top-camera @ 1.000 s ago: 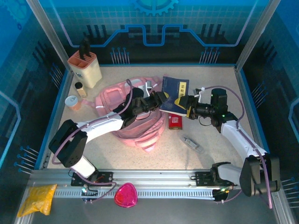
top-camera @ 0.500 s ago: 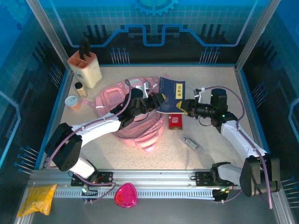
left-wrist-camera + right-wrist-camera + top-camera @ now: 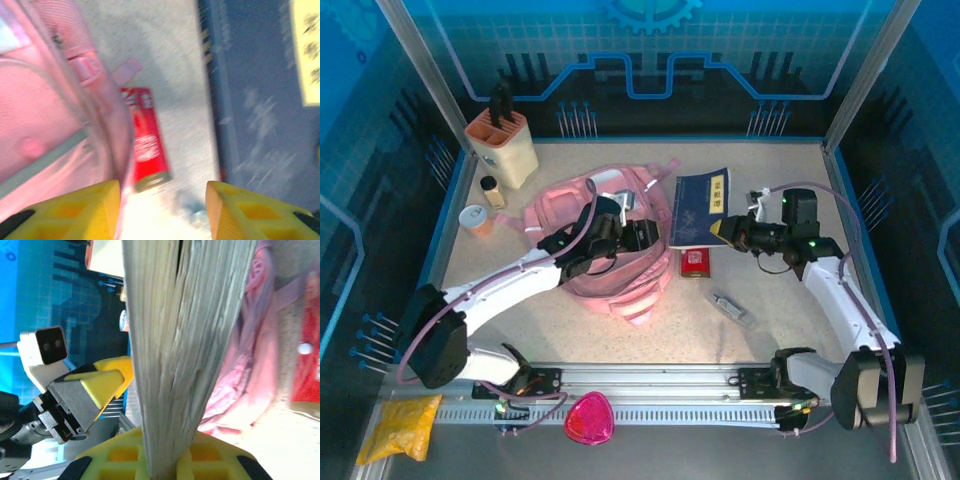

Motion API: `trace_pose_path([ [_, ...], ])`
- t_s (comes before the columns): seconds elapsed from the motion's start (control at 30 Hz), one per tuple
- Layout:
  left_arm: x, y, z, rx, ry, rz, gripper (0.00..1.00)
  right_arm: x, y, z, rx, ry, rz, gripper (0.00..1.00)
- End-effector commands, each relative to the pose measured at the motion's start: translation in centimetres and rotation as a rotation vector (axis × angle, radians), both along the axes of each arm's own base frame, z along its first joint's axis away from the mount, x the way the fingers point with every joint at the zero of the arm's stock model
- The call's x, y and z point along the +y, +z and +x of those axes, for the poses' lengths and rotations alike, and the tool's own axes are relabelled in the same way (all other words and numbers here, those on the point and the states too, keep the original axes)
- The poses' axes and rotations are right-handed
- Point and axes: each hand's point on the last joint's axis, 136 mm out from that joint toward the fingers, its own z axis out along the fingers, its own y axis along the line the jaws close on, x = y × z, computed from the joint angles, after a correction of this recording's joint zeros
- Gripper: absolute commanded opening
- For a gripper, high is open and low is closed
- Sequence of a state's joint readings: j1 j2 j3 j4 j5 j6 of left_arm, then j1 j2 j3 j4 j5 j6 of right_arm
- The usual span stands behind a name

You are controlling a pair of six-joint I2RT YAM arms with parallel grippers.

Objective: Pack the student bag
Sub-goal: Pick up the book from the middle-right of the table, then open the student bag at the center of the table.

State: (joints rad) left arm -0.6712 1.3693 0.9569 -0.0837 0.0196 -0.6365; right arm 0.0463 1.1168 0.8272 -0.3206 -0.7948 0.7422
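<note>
- pink bag lies mid-desk, a little toward the left edge, its long axis running near to far.
- right gripper is closed on a blue book; the bag lies just to its left.
- left gripper hangs opened and empty over the bag.
- a red box lies against the bag's right side.

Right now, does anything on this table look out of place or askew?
Nothing is spilled or damaged. The blue book is askew: pinched by one edge in the right fingers, it sits tilted beside the student bag rather than inside. A magenta pouch and a yellow packet lie off the table, in front of the rail.
</note>
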Motion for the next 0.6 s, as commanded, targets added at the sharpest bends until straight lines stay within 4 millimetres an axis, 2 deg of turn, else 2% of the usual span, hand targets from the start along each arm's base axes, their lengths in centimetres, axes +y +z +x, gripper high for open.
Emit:
trace_pose_path([
  [0.0,2.8,-2.4,-2.7,0.013,-0.127,0.284,0.54,-1.4,0.1,-1.0,-0.021,-0.001,-0.056,0.07],
  [0.13,4.1,-4.0,-4.5,0.02,-0.221,0.47,0.6,-2.5,-0.9,-1.6,0.01,-0.024,-0.047,0.07],
  [0.23,4.7,-5.0,-4.9,-0.003,-0.256,0.607,0.65,-3.0,-1.6,-1.8,0.02,-0.036,-0.059,0.07],
  [0.47,4.5,-6.5,-3.1,-0.042,-0.279,0.774,0.72,-3.3,-1.7,-1.7,0.024,-0.05,-0.055,0.06],
  [0.57,4.2,-7.8,-2.1,-0.039,-0.288,0.83,0.73,-3.3,-1.9,-1.8,0.032,-0.048,-0.053,0.06],
])
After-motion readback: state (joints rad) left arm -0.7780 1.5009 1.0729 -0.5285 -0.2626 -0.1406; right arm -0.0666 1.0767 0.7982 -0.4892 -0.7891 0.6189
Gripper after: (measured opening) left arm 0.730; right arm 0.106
